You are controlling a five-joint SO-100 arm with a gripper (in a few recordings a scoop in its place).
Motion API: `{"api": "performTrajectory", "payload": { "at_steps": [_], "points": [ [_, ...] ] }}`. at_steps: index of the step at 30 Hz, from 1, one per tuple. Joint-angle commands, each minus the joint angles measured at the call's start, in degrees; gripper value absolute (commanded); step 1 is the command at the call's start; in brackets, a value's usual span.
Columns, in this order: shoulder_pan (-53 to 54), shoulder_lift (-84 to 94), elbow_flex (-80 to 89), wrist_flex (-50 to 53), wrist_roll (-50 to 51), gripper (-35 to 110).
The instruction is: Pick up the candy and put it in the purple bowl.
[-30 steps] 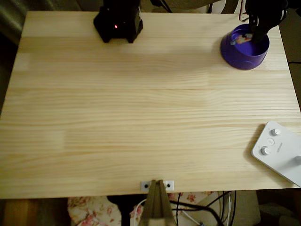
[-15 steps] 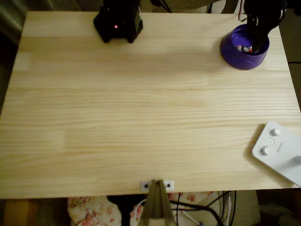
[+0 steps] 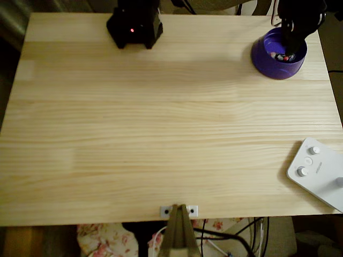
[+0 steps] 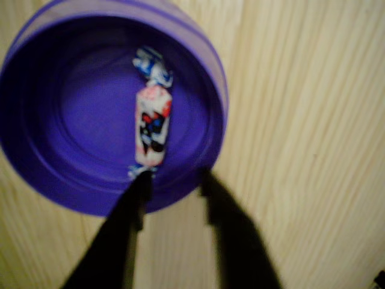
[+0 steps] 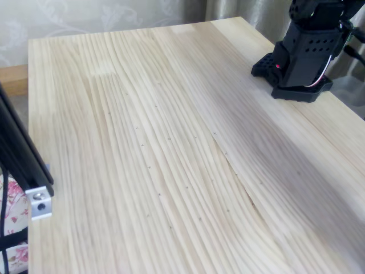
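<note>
The purple bowl (image 3: 278, 55) stands at the table's far right corner in the overhead view, and the wrist view looks down into it (image 4: 72, 108). The candy (image 4: 151, 129), white with red, dark and blue marks and twisted ends, lies loose on the bowl's floor; in the overhead view it is a small bright speck (image 3: 282, 56). My gripper (image 4: 174, 183) is low in the bowl, slightly open, its dark fingers (image 4: 135, 198) apart with nothing between them. In the overhead view the black arm (image 3: 300, 19) reaches over the bowl.
The arm's black base (image 3: 135, 24) sits at the table's far edge, and shows at the top right of the fixed view (image 5: 305, 57). A white device with knobs (image 3: 319, 171) lies at the right front corner. A clamp (image 3: 179, 210) grips the front edge.
One second ago the candy was held above the bowl in the gripper; it has dropped to the bowl's floor. The gripper has opened and moved slightly sideways.
</note>
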Motion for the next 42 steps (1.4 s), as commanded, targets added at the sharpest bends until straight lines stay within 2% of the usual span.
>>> {"api": "performTrajectory", "payload": {
  "at_steps": [1,15,26,35,42],
  "points": [
    [0.3,6.3,-4.7,0.0,-0.2,-1],
    [6.0,18.2,4.5,4.3,-2.5,-1],
    [16.9,40.0,25.8,-2.0,-1.6,-1],
    [29.9,56.2,40.4,-0.4,-3.4,-1],
    [44.2,65.0,48.3,0.3,1.9,-1]
  ]
}}
